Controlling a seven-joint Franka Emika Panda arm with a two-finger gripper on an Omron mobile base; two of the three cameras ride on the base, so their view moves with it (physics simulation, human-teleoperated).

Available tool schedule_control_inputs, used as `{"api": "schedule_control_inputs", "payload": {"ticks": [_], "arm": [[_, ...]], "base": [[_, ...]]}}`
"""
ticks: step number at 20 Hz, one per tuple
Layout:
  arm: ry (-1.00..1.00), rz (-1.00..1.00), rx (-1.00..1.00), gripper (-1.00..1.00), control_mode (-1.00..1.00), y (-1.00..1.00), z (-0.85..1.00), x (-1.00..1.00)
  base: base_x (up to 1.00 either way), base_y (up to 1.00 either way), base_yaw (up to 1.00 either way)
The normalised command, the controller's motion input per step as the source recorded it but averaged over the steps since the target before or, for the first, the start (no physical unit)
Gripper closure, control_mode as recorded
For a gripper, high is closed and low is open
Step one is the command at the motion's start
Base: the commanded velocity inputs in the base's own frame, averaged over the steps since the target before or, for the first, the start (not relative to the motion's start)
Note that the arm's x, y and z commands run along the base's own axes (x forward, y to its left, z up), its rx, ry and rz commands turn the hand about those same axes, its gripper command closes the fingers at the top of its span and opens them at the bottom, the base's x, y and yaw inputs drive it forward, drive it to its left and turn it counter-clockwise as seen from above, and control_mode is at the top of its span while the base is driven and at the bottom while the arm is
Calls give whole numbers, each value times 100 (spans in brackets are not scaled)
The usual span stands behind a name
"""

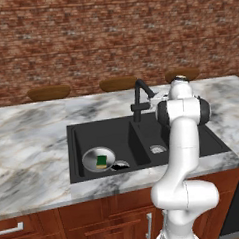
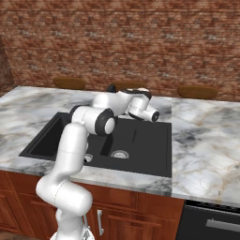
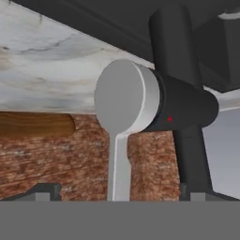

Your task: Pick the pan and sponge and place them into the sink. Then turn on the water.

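Marble counter (image 1: 28,147) runs across a brick-walled kitchen, with wooden cabinet fronts (image 1: 98,223) below its near edge. Set into it is the black double-basin sink (image 1: 76,154). The pan (image 1: 91,154) lies in the larger bowl, near the front wall and just beside the round drain (image 1: 120,165), and the sponge (image 1: 102,160) rests green side up inside the pan; both placements appear complete.

Behind the divider stands the black faucet (image 1: 138,98), and no stream falls from its spout. In the hand view the faucet's lever (image 3: 121,154) hangs close ahead of the camera, its round grey cap facing the lens. The gripper (image 3: 119,194) is spread wide, its dark fingertips (image 3: 44,192) flanking the lever without touching it.

The step in hand is judged to be turning on the water. It likely calls for a short advance until one finger meets the lever's flat blade, then a steady push along the lever's swing, not a squeeze.

Room is tight at the back: the faucet post (image 3: 190,154) stands just beside the lever, and the brick wall (image 1: 111,37) and wooden stools stand beyond. Open space remains above the basins for withdrawal.
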Motion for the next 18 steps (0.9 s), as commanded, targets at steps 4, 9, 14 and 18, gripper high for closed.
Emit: {"api": "schedule_control_inputs", "payload": {"ticks": [4, 9, 14, 18], "arm": [[0, 0, 1, -100, -100, 6, 10, 4], [5, 0, 0, -100, -100, 0, -16, 21], [5, 0, 0, -100, -100, 0, -25, 26], [1, 0, 0, -100, -100, 1, -12, 28]], "base": [[0, 0, 0], [0, 0, 0], [0, 0, 0], [0, 0, 0]]}}
